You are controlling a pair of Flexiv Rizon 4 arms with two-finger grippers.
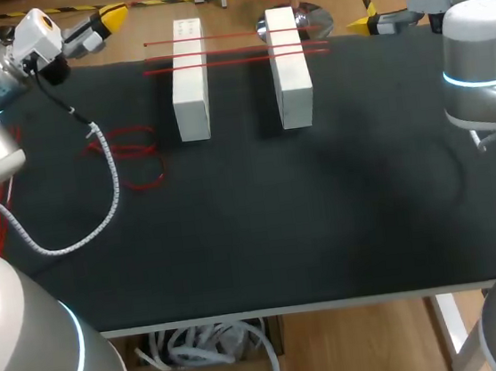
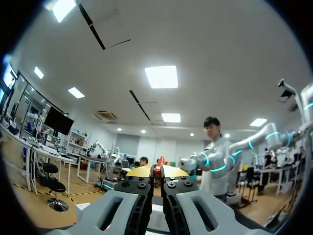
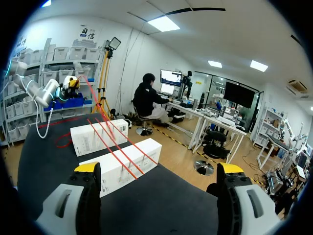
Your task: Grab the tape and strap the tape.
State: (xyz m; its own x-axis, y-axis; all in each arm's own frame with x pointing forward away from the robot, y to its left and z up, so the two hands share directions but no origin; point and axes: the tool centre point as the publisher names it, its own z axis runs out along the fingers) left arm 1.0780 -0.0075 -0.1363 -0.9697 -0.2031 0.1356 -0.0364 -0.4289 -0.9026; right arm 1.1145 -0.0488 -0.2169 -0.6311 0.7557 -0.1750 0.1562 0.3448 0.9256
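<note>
Two white blocks (image 1: 190, 85) (image 1: 291, 71) stand side by side at the back of the black table (image 1: 262, 229). Red tape strands (image 1: 234, 60) lie across their tops. My left gripper (image 1: 113, 20) hovers past the table's back left corner. It is shut, and a bit of red tape (image 2: 159, 161) shows between its tips (image 2: 157, 171). My right gripper (image 1: 364, 22) hangs at the back right, open and empty. In the right wrist view its spread tips (image 3: 159, 170) face the blocks (image 3: 122, 164), with the strands (image 3: 117, 147) running over them toward the left gripper (image 3: 71, 82).
A loose tangle of red tape (image 1: 132, 154) lies on the table left of the blocks. The left arm's white ribbed cable (image 1: 110, 197) loops over the table's left part. The table's front edge (image 1: 298, 306) runs in front.
</note>
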